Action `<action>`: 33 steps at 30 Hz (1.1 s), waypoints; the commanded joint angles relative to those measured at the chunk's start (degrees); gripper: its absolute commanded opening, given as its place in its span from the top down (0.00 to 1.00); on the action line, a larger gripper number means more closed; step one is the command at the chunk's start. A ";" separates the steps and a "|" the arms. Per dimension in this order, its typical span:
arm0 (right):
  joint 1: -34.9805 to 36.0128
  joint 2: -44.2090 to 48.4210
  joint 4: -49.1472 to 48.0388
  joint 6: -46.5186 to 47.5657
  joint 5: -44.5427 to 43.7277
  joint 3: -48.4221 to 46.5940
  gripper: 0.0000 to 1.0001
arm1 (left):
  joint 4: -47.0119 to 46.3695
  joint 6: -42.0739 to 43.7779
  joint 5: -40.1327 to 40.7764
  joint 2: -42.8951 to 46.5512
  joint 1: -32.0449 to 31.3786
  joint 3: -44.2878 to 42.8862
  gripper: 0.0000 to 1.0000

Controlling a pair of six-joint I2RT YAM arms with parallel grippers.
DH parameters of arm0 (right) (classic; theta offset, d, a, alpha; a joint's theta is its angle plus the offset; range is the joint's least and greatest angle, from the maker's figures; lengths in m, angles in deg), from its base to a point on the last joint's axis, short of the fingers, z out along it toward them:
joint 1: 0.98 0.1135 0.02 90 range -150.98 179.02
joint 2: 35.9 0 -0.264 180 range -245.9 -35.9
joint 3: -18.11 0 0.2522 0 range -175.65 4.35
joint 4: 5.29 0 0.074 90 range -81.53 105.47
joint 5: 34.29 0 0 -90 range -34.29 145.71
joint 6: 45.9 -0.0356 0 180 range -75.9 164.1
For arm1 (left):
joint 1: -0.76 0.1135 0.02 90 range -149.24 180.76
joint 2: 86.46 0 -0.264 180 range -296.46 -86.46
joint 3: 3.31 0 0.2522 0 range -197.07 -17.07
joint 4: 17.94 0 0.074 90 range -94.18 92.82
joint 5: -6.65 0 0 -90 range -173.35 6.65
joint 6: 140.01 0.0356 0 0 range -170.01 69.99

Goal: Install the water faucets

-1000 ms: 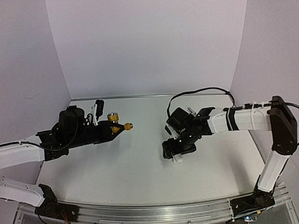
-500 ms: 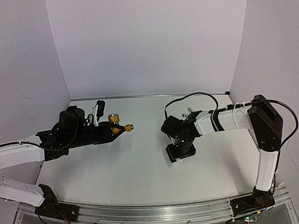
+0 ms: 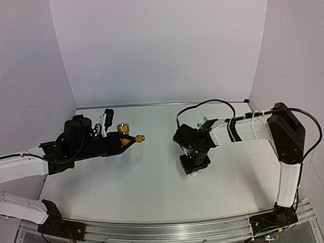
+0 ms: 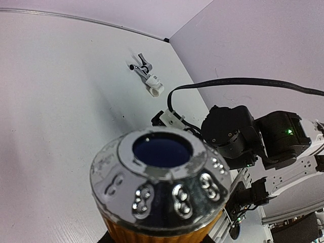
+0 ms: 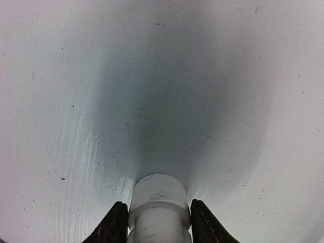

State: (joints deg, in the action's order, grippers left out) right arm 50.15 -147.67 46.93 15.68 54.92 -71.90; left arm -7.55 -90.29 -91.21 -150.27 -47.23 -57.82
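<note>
Our left claw (image 3: 120, 141) is clenched on the brass faucet (image 3: 129, 138), held above the bench (image 3: 144, 183) with its end towards the middle. Our right claw (image 3: 193, 165) points down, grasping a white fitting (image 5: 158, 202) close over the bench. The silver faucet (image 4: 142, 66) lies further back.

- I see a white table (image 3: 143, 177); my right wrist view shows fine scuffs and specks on it.
- A plain, pale lilac back wall (image 3: 157, 44) stands at its far edge.
- A left wall (image 3: 22, 80) and a right wall (image 3: 295, 47) of the same colour close it in.
- A metal rail (image 3: 168, 231) runs along the near edge.
- The light is soft and even.
</note>
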 commanded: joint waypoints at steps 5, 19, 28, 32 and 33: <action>-0.01 -0.99 0.45 1.31 -1.99 -0.54 0.54 | -1.82 1.17 -1.29 0.26 0.09 -0.94 1.00; 0.07 -0.52 0.07 3.73 -1.26 -0.14 0.61 | -1.86 0.78 -2.34 -0.24 0.09 -1.36 1.00; 0.10 12.32 -17.55 8.61 5.88 8.04 1.00 | -5.35 -2.73 -5.27 1.61 0.23 -1.69 1.00; 0.01 22.38 -31.36 11.84 9.67 14.26 1.00 | -12.70 -5.77 -10.90 1.76 0.35 -1.86 1.00; -0.03 26.07 -36.85 12.70 10.97 16.91 1.00 | -14.64 -6.76 -12.29 1.63 0.35 -1.74 1.00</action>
State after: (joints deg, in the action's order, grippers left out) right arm 50.15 -134.24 31.11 23.83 60.60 -60.02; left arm -10.76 -93.43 -96.94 -150.40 -47.16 -57.84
